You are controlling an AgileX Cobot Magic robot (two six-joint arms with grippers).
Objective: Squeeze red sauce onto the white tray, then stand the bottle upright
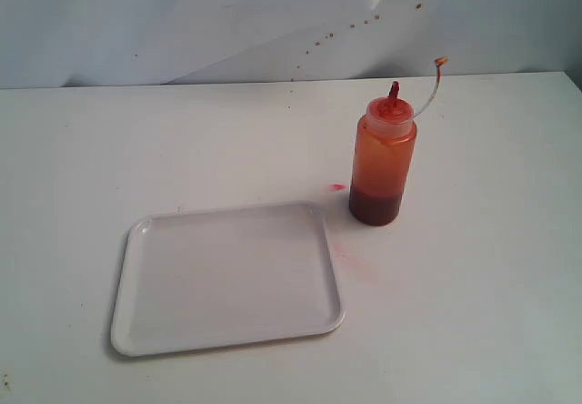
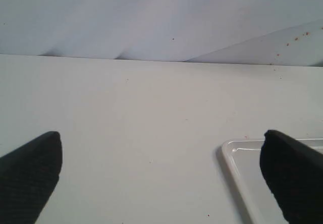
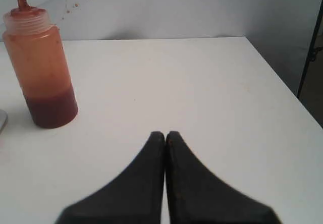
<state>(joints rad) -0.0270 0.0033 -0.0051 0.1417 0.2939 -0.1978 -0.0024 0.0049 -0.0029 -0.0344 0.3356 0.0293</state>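
The bottle [image 1: 383, 163] stands upright on the white table [image 1: 491, 267], near the far right corner of the white tray [image 1: 227, 277] but apart from it. Its translucent body is stained orange, and a layer of dark red sauce [image 1: 374, 208] sits in its bottom part. The red pointed nozzle [image 1: 394, 90] points up, and the thin cap tether [image 1: 429, 90] curves away from the neck toward the right of the exterior view. The tray lies flat on the table in front of the bottle and to its left, its inner surface plain white. A small pink smudge [image 1: 337, 186] marks the table between the bottle's base and the tray's corner. Neither arm shows in the exterior view. The left gripper [image 2: 161, 143] is held well above the table with its jaws spread wide and nothing between them; a rounded corner of the tray shows beside one finger. The right gripper [image 3: 165, 135] has its jaws pressed together, empty, with the bottle well ahead of it and off to one side. The pale backdrop [image 1: 182, 22] behind the table carries a line of brownish specks [image 1: 327, 35].
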